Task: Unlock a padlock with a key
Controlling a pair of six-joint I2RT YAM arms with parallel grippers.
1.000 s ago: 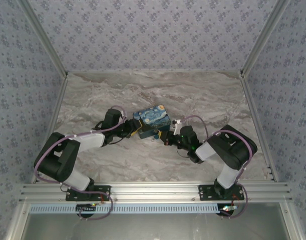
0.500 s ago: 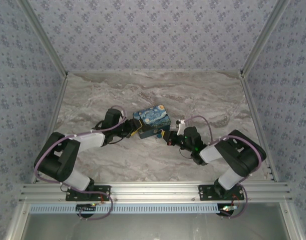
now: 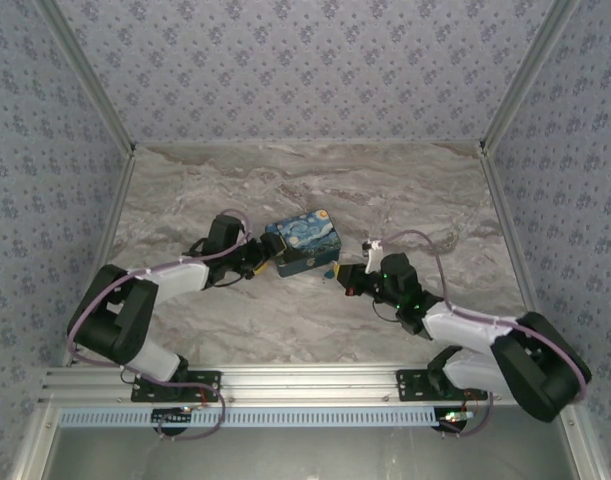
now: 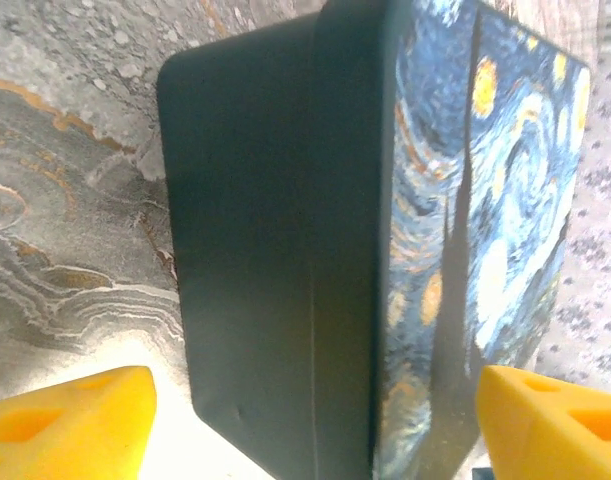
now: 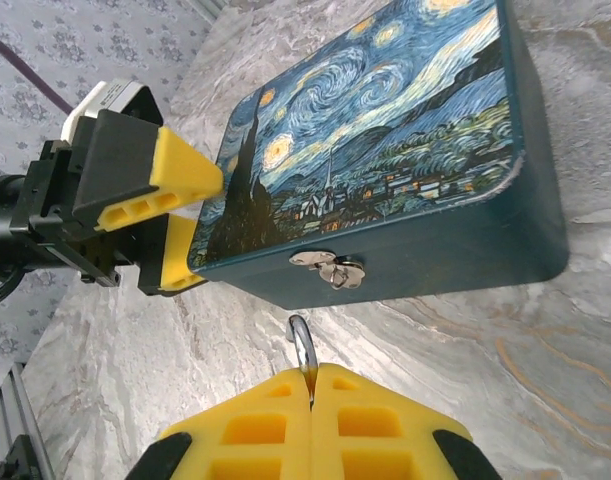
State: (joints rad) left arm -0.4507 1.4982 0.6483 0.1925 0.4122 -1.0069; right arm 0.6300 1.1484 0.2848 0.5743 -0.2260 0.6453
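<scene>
The right gripper [image 5: 310, 378] is pinching fully closed on what is probably the padlock [image 5: 302, 337], showing just its thin silvery loop, near the tin box's [image 5: 385, 130] hasp [image 5: 328, 266]. The left gripper [image 3: 262, 258] is straddling the box's end, fingers spread wide. Steadying the box while moving the loop squarely should be helping; the hasp tabs are clear of it.

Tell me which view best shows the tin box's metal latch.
Right wrist: the silvery latch sits close and sharp on the tin box's front wall. Top external makes it too small to tell; left wrist faces the box's end wall and lid.
</scene>
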